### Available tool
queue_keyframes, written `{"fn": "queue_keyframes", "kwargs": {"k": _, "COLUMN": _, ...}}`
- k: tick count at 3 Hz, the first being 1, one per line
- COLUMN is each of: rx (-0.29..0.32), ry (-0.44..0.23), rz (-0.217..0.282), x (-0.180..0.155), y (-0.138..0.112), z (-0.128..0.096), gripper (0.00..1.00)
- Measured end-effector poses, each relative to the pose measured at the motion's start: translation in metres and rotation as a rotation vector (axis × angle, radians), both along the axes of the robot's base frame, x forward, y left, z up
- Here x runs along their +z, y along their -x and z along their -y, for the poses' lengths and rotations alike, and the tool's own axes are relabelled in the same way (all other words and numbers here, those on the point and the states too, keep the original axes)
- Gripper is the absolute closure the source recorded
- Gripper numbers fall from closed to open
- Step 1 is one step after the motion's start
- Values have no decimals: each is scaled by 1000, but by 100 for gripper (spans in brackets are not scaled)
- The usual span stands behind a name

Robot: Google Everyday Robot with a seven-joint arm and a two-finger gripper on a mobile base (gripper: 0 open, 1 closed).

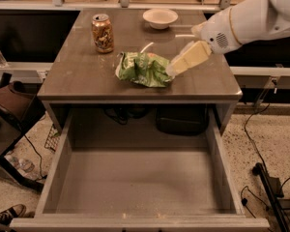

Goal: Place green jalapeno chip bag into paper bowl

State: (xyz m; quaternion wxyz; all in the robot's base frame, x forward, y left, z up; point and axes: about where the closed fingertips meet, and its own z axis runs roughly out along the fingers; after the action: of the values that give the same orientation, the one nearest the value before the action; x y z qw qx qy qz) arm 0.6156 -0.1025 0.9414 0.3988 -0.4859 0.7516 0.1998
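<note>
The green jalapeno chip bag [144, 69] lies crumpled near the front middle of the grey table top [77, 71]. The paper bowl [160, 18], off-white and shallow, stands at the back of the table, right of centre. My gripper [173, 70] comes in from the right on a white arm [241, 21]; its pale fingers point down-left and their tips sit at the right edge of the bag. I cannot tell whether it touches the bag.
A gold-brown drink can [102, 33] stands upright at the back left of the table. Below the table top a large grey drawer [135, 178] is pulled open toward the camera. Cables and a shoe lie on the floor at both sides.
</note>
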Motion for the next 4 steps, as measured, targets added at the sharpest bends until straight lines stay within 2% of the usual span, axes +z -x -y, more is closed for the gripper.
{"fn": "queue_keyframes", "kwargs": {"k": 1, "rx": 2, "ry": -92, "rz": -3, "x": -14, "y": -13, "z": -18, "gripper": 0}}
{"fn": "queue_keyframes", "kwargs": {"k": 2, "rx": -5, "ry": -153, "rz": -10, "x": -35, "y": -26, "z": -40, "gripper": 0}}
{"fn": "queue_keyframes", "kwargs": {"k": 3, "rx": -11, "ry": -173, "rz": -13, "x": -59, "y": -39, "z": -60, "gripper": 0}}
{"fn": "queue_keyframes", "kwargs": {"k": 4, "rx": -31, "ry": -131, "rz": -26, "x": -75, "y": -45, "z": -72, "gripper": 15}}
